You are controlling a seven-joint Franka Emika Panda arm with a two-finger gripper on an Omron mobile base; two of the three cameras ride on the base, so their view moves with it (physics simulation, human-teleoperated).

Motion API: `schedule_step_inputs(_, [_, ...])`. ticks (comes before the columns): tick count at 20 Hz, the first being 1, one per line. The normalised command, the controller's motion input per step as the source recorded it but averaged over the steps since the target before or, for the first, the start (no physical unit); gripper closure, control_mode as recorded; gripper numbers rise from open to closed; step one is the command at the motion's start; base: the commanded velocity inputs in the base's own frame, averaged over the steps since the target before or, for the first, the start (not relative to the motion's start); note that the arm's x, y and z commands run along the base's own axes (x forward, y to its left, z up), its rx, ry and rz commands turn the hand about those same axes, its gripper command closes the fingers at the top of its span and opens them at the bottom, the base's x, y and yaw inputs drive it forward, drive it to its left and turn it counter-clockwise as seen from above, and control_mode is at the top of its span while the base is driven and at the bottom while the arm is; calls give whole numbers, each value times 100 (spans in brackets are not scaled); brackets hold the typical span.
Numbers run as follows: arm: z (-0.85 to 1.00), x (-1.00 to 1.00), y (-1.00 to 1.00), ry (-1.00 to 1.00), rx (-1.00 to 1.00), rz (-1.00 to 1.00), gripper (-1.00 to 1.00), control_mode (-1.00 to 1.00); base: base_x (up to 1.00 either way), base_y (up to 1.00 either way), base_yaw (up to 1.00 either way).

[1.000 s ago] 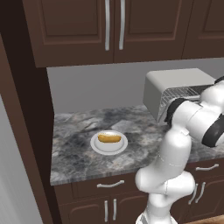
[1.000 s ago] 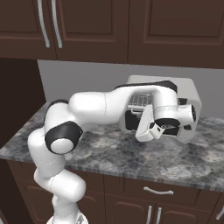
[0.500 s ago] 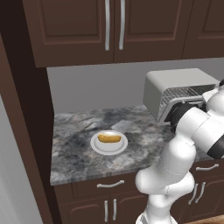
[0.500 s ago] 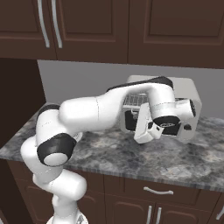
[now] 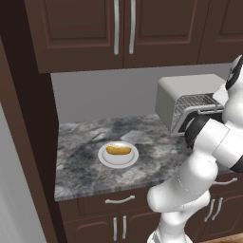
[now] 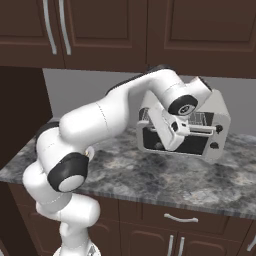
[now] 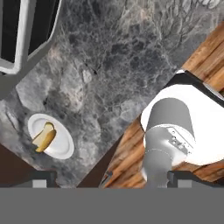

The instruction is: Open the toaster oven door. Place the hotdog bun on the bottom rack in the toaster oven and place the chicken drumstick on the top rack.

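Grey-veined stone counter (image 5: 90, 156) fills the middle of the left base view, and near its front edge we see a white plate (image 5: 118, 154) with the hotdog bun (image 5: 118, 150) lying on it, just left of centre. Below the counter run dark wooden drawers and doors with silver handles. In the hand view the same plate (image 7: 51, 141) sits at the lower left with the bun (image 7: 44, 138) on its left part, and the marbled counter (image 7: 113, 65) spreads across the centre and top of the frame.

Further back, at the right of the left base view, stands the silver toaster oven (image 5: 190, 102), its wire rack showing at the front, partly behind our white arm. In the right base view the toaster oven (image 6: 217, 117) sits right of centre against the grey wall, and the gripper (image 6: 171, 131) hangs just in front of its dark glass door (image 6: 192, 143). Its tips appear at the two bottom corners of the hand view, spread wide apart, with nothing between them. We cannot tell where the chicken drumstick is.

Dark brown wall cabinets (image 5: 123, 28) run along the top of both base views.
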Motion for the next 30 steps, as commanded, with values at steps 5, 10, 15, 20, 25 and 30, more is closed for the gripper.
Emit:
schedule_step_inputs(5, [25,4,0,-10,-21,6,-100,-100,0,0,0])
schedule_step_inputs(10, [0,26,0,-32,-14,8,-100,-100,0,0,0])
schedule_step_inputs(15, [0,37,0,-30,-16,17,-100,-100,0,0,0])
schedule_step_inputs(20, [0,35,0,-9,-20,20,-100,-100,0,0,0])
schedule_step_inputs(25, [1,40,6,-8,-23,17,-100,-100,0,0,0])
schedule_step_inputs(30, [0,37,0,-9,-18,23,-100,-100,0,0,0])
